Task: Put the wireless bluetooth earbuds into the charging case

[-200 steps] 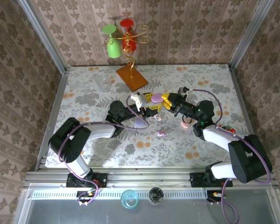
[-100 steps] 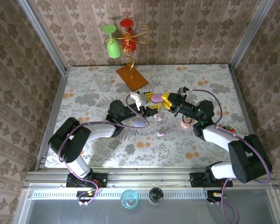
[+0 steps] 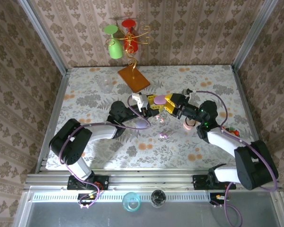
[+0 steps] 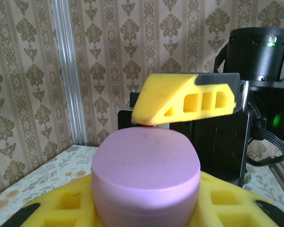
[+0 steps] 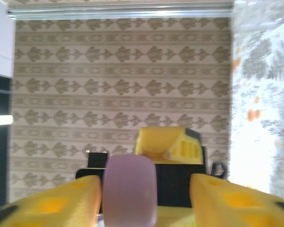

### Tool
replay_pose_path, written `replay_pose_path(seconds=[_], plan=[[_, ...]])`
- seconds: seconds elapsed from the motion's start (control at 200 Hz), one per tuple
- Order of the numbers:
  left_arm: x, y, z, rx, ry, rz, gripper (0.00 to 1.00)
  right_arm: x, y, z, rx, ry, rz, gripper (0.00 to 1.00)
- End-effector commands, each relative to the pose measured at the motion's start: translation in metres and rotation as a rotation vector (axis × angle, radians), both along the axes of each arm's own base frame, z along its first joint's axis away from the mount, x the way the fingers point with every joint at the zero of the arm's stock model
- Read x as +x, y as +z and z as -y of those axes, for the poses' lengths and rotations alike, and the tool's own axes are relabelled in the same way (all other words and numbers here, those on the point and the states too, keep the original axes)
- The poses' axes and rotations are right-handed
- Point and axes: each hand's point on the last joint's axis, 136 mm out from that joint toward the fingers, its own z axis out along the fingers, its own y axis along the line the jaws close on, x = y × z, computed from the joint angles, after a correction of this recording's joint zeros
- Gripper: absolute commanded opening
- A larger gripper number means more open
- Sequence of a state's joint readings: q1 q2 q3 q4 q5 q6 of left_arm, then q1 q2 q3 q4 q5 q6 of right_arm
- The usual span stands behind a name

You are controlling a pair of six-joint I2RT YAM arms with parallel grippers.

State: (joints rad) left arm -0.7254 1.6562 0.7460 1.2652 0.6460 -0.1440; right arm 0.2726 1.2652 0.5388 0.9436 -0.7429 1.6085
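Note:
A lilac charging case point(image 3: 159, 100) hangs above the middle of the table where both grippers meet. My left gripper point(image 3: 153, 101) is shut on it; in the left wrist view the closed case point(image 4: 146, 175) sits wedged between my yellow fingers point(image 4: 52, 208). My right gripper point(image 3: 166, 104) is open around the same case point(image 5: 130, 189), which lies against one finger point(image 5: 61, 203) with a clear gap to the other. Four tiny earbuds lie on the cloth below, a pinkish point(image 3: 163, 135) pair and a purple pair.
A second lilac case point(image 3: 142, 124) lies under my left arm and a pink one point(image 3: 188, 124) under my right arm. At the back stand an orange-based rack point(image 3: 133, 78) with a green and a red glass, and a clear glass point(image 3: 105, 84).
My right gripper's jaws have spread apart and let go of the lilac case. My left gripper's jaws have closed in on it. The arms have hardly moved.

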Motion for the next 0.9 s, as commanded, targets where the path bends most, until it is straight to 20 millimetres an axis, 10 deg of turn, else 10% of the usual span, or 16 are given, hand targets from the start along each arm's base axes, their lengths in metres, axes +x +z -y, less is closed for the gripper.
replay_pose_path(seconds=[0.0, 0.17, 0.5, 0.895], plan=[[-0.006, 0.003, -0.008, -0.008, -0.041, 0.01, 0.35, -0.002, -0.01, 0.012, -0.247, -0.067, 0.06, 0.66], [-0.018, -0.009, -0.016, 0.02, -0.107, -0.044, 0.33, -0.012, -0.016, 0.027, -0.675, -0.069, 0.286, 0.74], [-0.04, -0.019, -0.022, 0.045, -0.205, -0.115, 0.32, -0.051, 0.011, -0.004, -1.074, 0.071, 0.889, 0.83], [-0.043, -0.022, -0.026, 0.041, -0.14, -0.085, 0.26, -0.032, 0.0, -0.012, -1.198, 0.006, 0.921, 0.85]])
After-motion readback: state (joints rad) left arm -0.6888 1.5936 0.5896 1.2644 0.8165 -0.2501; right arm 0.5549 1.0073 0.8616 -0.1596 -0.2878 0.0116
